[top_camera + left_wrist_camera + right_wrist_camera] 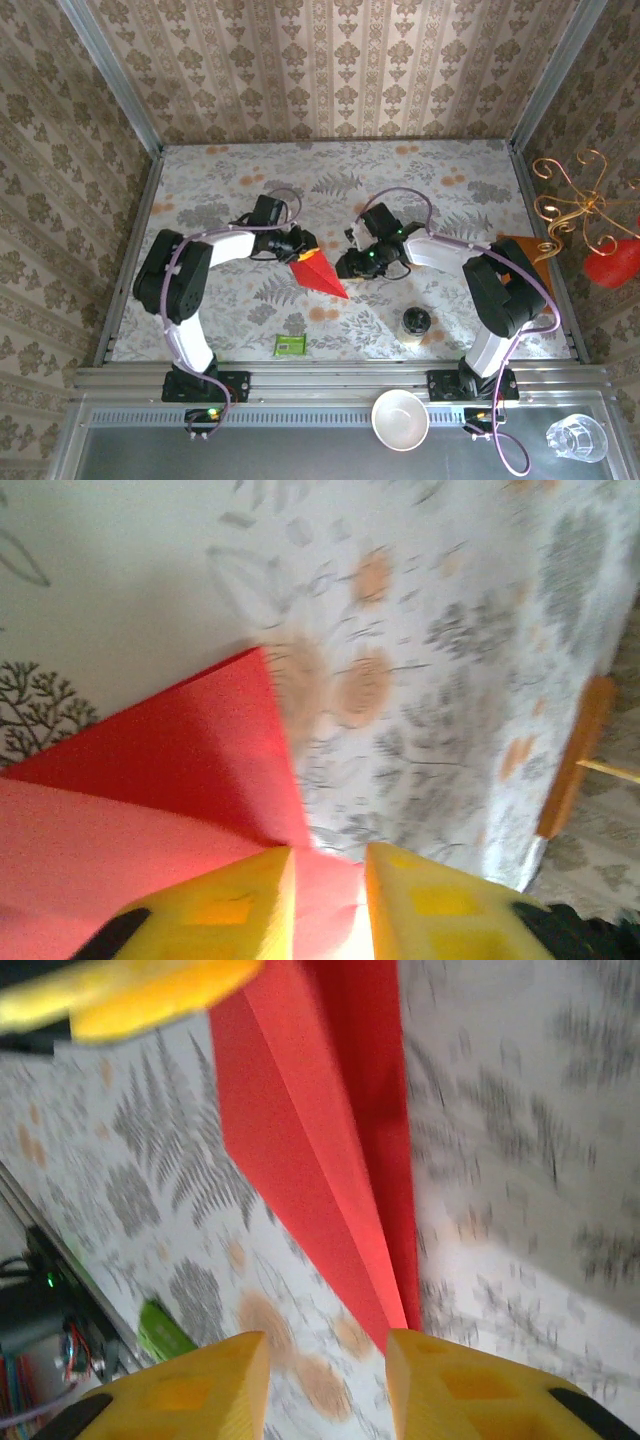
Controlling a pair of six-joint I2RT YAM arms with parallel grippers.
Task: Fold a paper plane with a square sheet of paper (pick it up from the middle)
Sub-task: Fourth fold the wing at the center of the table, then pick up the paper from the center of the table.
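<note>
The square sheet of paper (318, 272) is bright red and folded into a narrow pointed dart, lying on the patterned table with its tip toward the near right. My left gripper (298, 246) is at the dart's wide back end. In the left wrist view the paper (170, 770) runs into the gap of the left gripper (328, 852), whose yellow fingers stand apart and do not pinch it. My right gripper (352, 265) is at the dart's right side. In the right wrist view the paper (300, 1130) ends in a tip just by the right finger of the open right gripper (325, 1338).
A green packet (290, 345) lies near the front edge. A dark-lidded jar (416, 322) stands front right, and an orange pad (525, 250) lies by the right wall. On the near rail are a white bowl (400, 420) and a glass (577, 437).
</note>
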